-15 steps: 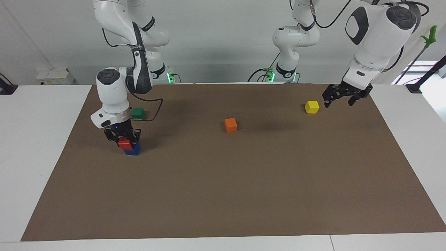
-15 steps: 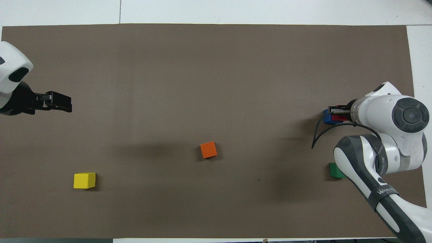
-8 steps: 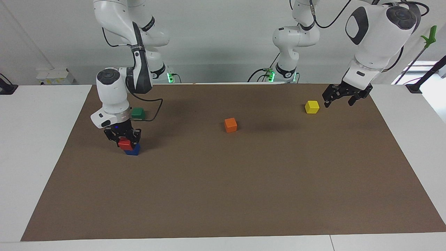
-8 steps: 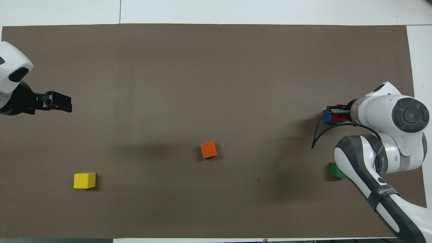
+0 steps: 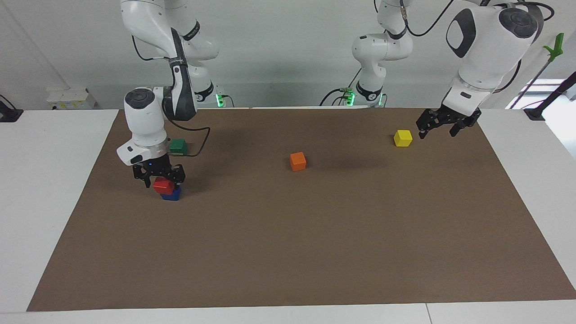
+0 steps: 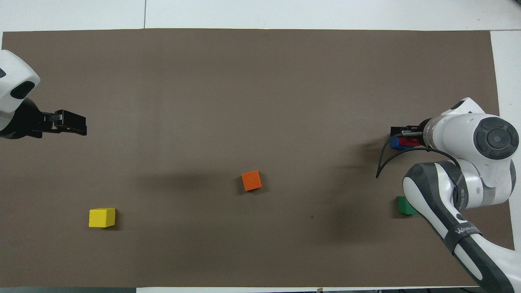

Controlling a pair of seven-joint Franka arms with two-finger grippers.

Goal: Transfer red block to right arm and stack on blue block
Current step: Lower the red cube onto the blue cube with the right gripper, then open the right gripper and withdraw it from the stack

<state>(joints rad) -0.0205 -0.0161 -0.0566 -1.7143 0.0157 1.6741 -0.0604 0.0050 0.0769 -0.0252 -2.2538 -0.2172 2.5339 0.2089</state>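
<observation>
The red block (image 5: 163,185) rests on the blue block (image 5: 173,194), set a little off its middle, toward the right arm's end of the brown mat. My right gripper (image 5: 163,179) is right above the red block, its fingers spread to either side and not pressing on it. In the overhead view the right gripper (image 6: 401,132) and wrist cover most of the red block (image 6: 409,142) and blue block (image 6: 394,143). My left gripper (image 5: 443,126) hangs open and empty beside the yellow block (image 5: 402,137), at the left arm's end.
An orange block (image 5: 298,161) lies mid-mat. A green block (image 5: 178,145) lies nearer to the robots than the stack, partly under the right arm's wrist and its black cable (image 5: 202,139). The brown mat (image 5: 288,252) covers the table.
The right gripper's fingers have spread apart and let go of the red block, which now sits on the blue block. The gripper rose slightly. The left arm has not moved.
</observation>
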